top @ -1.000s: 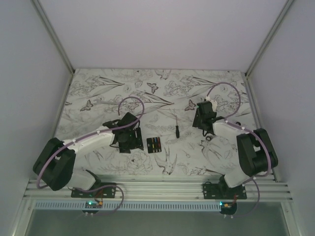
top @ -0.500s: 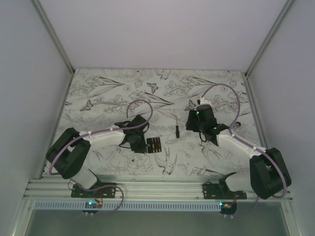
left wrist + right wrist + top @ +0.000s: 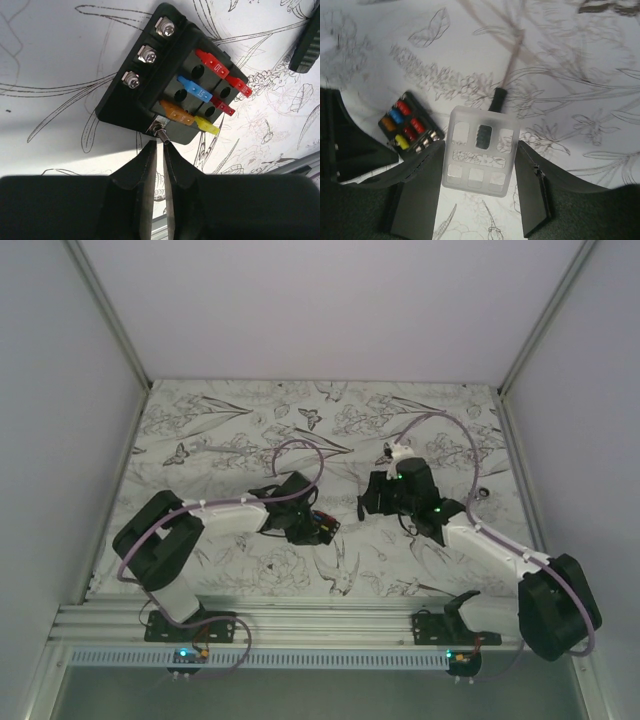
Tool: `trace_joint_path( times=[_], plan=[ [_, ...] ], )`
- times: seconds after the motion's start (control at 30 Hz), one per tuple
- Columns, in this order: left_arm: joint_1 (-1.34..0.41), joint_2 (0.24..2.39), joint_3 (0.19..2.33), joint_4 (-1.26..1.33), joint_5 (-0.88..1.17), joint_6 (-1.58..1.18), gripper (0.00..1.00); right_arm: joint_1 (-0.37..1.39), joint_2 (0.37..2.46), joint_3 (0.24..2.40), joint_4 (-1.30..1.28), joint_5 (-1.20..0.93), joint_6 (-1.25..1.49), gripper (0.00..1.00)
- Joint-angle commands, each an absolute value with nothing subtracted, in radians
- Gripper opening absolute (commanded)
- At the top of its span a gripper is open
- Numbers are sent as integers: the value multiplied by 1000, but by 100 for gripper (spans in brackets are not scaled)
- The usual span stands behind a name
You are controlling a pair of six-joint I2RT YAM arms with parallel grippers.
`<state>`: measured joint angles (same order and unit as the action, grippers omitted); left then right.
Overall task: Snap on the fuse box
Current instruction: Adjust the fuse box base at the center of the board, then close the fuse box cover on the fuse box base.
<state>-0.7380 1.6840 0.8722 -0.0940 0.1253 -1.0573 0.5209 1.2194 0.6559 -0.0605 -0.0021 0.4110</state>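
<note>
The fuse box [image 3: 175, 85] is a black block with red, blue, orange and yellow fuses and three screws along one side. My left gripper [image 3: 159, 145] is shut on a metal stud at its near edge, and the box rests on the table, turned at an angle. In the top view the fuse box [image 3: 324, 527] sits at the left gripper [image 3: 302, 523]. My right gripper [image 3: 479, 147] is shut on a frosted clear cover [image 3: 480, 152], held just right of the fuse box [image 3: 407, 125]. From above, the right gripper [image 3: 375, 498] hovers close beside the box.
A thin black tool [image 3: 497, 97] lies on the patterned table [image 3: 250, 430] right behind the held cover. A black ribbed object [image 3: 306, 47] shows at the left wrist view's top right edge. Metal rails [image 3: 320, 625] run along the near edge.
My left arm reached right and its gripper closed on the fuse box's stud; the box shifted slightly and turned. My right arm swung left, bringing the cover toward the box.
</note>
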Motion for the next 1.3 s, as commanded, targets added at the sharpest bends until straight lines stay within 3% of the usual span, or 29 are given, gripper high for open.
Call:
trace_joint_path(
  times=[0.0,0.23,0.7,0.9,1.27],
  plan=[
    [-724,1647,791,-150,39,-1042,18,593,1280,739,-80,-94,268,58],
    [-633,1476,695,-241,-3,-999,30,726,1449,905,-178,-208,40,56],
    [-392,1191,603,-400,-5,-890,81,825,1714,1152,-379,-208,-229,58],
    [-364,1172,594,-405,14,-878,87,835,1737,1172,-385,-205,-245,58],
    [-362,1178,600,-405,30,-877,88,844,1782,1170,-341,-193,-242,59]
  ],
)
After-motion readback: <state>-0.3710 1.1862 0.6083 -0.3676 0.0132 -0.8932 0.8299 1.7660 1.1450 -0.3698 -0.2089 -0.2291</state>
